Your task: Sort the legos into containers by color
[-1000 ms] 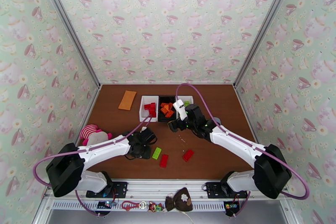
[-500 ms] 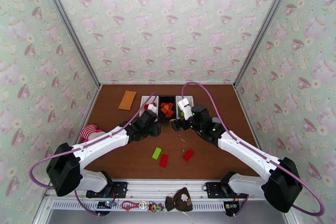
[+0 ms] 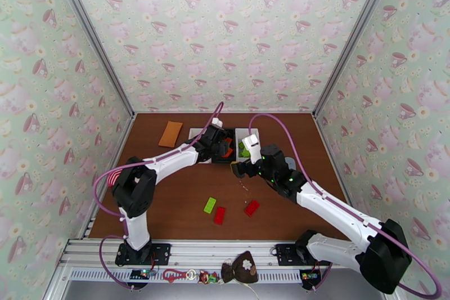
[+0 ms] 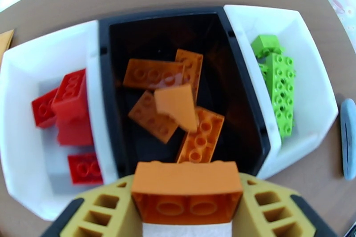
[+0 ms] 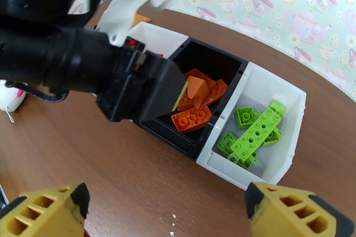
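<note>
Black bin (image 4: 160,14) is the middle one of three, its walls touching a neighbour on both sides. Left white bin (image 4: 26,60) sits on its left and holds red legos (image 4: 71,100). Right white bin (image 4: 307,100) sits on its right and holds green legos (image 4: 278,86). Orange legos (image 4: 153,73) lie loose on the black bin's floor, some overlapping, with dark floor showing around them.

The row sits toward the far edge of the table (image 3: 315,143). On the near side of the black bin the table is bare, with wide room to move. Further out on that side, well apart from the black bin, lie three loose legos (image 3: 219,215): one green and two red, near each other but not touching. Orange card (image 3: 170,134) lies flat to the left of the black bin, past the left white bin and apart from it. Plush toy (image 3: 115,176) sits far to the near-left of the black bin, partly hidden by the left arm.

Left gripper (image 4: 187,209) hangs above the black bin's near rim, pointed down into it, fingers clamped on an orange brick (image 4: 184,180). The left arm rises from its base and bends, with the forearm stretched long to reach the black bin.

Right gripper (image 5: 171,209) hovers over bare table just near-right of the black bin, fingers spread wide with nothing between them. The right arm runs in a long diagonal from its base, wrist tilted down toward the bins.
</note>
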Robot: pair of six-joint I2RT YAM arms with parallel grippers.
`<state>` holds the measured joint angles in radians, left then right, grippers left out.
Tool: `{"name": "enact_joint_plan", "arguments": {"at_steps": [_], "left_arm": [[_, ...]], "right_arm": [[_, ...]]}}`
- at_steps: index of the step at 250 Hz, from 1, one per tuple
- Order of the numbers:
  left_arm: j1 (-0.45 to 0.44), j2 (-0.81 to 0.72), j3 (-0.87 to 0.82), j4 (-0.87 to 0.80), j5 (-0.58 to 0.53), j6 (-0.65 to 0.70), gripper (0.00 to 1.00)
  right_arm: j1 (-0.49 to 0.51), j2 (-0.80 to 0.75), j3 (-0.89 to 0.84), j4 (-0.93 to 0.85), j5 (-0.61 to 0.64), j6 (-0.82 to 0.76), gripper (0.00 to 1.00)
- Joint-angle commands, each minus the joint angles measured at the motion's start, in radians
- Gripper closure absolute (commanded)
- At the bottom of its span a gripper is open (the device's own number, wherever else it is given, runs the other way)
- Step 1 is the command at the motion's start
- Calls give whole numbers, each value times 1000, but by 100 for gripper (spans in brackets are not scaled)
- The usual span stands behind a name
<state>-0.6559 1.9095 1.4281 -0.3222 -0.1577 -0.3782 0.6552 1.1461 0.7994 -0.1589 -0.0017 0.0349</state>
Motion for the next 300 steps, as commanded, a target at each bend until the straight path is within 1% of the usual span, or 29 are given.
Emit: {"name": "enact_joint_plan", "arguments": {"at_steps": [1,70,97,125,140,171,204,217,245,265,287,300], "left_arm": [[-3,33,56,-46,-28,-8,50],[-1,100,121,-90,-35,9,48],[0,100,124,-91,-43,14,42],[-2,81,111,-80,-34,25,32],[-3,56,92,-62,-27,43,27],[-4,-12,46,-32,-4,75,20],[-7,-107,-44,12,49,130,12],[-11,-144,-81,9,51,137,9],[-25,-197,-116,-94,16,119,5],[-42,-231,-152,-144,1,106,5],[-66,-289,-234,-108,19,130,5],[-77,-330,-298,-57,58,162,4]], "right_arm": [[4,-36,-14,0,34,24,1],[4,-64,-16,-29,47,18,1],[4,-66,-13,-34,43,21,1],[4,-69,-10,-42,46,23,1],[4,-76,-10,-44,49,24,1],[4,-94,-12,-48,50,39,2],[4,-109,-19,-66,47,35,1],[4,-119,-20,-74,58,33,1],[4,-141,-25,-83,73,21,1],[4,-153,-21,-115,82,27,1],[4,-152,6,-208,138,93,1],[4,-146,22,-271,164,151,1]]}}
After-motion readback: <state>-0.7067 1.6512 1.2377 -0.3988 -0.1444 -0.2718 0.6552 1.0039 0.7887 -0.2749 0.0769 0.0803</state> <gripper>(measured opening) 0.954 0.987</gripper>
